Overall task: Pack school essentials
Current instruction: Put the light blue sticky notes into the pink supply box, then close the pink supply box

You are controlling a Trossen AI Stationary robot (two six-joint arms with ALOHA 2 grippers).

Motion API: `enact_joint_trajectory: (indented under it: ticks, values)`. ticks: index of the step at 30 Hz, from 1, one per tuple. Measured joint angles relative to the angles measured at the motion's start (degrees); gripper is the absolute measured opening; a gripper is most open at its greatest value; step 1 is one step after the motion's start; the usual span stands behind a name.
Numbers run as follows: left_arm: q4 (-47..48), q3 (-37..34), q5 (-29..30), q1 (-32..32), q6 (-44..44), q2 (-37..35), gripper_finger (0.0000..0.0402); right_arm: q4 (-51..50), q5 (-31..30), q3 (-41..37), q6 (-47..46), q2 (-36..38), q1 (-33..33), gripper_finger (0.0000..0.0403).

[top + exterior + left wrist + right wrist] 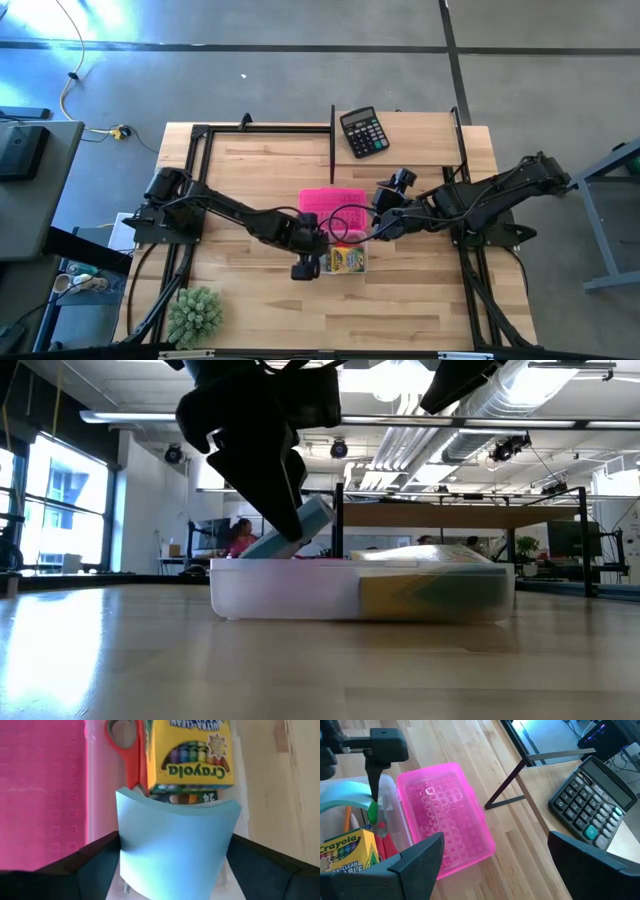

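A clear plastic case stands mid-table with its pink lid lying beside it on the far side. In the case lie the yellow-green crayon box, the red-handled scissors, pencils and a small green eraser. My left gripper hovers over the case's left end, opening around the light-blue notepad. My right gripper is open and holds nothing. It hangs above the table just right of the lid. My left gripper still pinches the notepad between its two fingers, one on each opposite side edge. The pad bows between them. The fingers come from above, slanting down. The pad sits tilted, its lower end at the case's rim.
The black calculator lies at the table's far edge, right of a thin black rod. A green spiky plant stands at the near left corner. Black frame bars run along both table sides. Bare wood shows near the case's front.
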State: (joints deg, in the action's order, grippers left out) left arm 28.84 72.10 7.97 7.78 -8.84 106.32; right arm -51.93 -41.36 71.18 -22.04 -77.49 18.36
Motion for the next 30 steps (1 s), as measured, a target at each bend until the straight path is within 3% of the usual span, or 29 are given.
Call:
enact_joint_trajectory:
  ticks: [14, 23, 30]
  values:
    - [0.3, 0.0, -0.3, -0.6, -0.8, 0.0, 0.0396, 0.0, 0.0, 0.0, 0.0, 0.0, 0.0, 0.0346]
    - [1.0, 0.0, -0.5, -0.7, -1.2, -0.3, 0.04, 0.0, 0.0, 0.0, 0.0, 0.0, 0.0, 0.0346]
    - [2.4, 0.0, 0.3, -0.7, 1.6, -4.6, 0.04, 0.1, 0.0, 0.0, 0.0, 0.0, 0.0, 0.0346]
